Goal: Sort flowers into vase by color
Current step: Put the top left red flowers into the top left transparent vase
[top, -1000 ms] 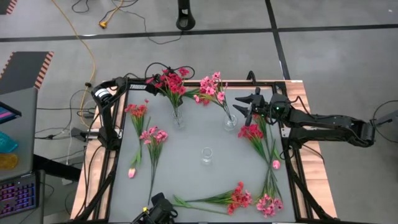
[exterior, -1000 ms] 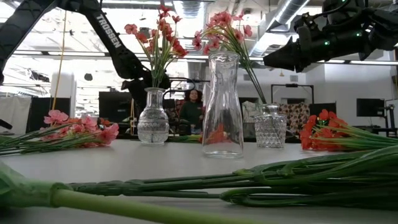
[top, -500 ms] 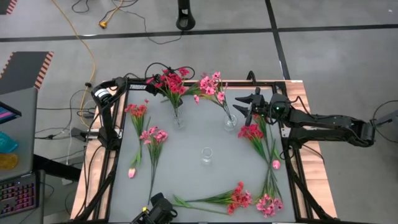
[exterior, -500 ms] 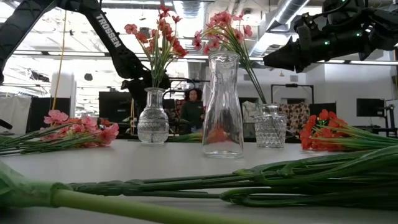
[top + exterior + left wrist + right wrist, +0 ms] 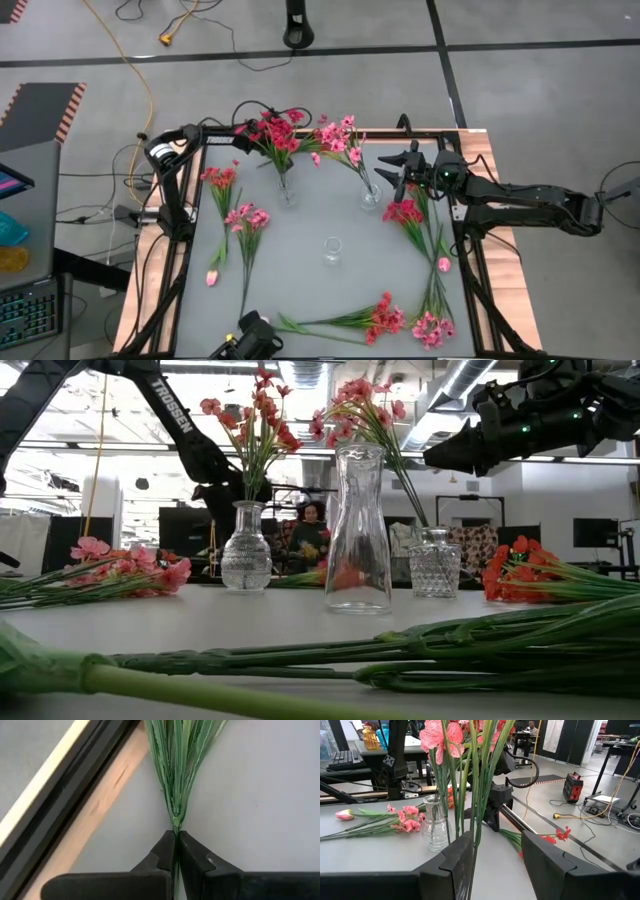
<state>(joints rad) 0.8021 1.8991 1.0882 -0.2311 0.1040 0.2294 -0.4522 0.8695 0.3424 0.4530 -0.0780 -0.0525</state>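
Flower stem (image 5: 175, 810) sits clamped in the left gripper (image 5: 176, 851) low at the table's edge; right gripper (image 5: 496, 851) hovers, spread.

A tall clear glass carafe vase (image 5: 358, 528) stands at frame centre, holding no stems. Left of it, a rounded cut-glass vase (image 5: 246, 560) holds red blossom sprays (image 5: 262, 415). Right of it, a squat faceted glass vase (image 5: 434, 569) holds pink blossom sprays (image 5: 352, 405). Thick green stems (image 5: 330, 660) cross the foreground. A dark gripper assembly (image 5: 510, 425) occupies the upper right.
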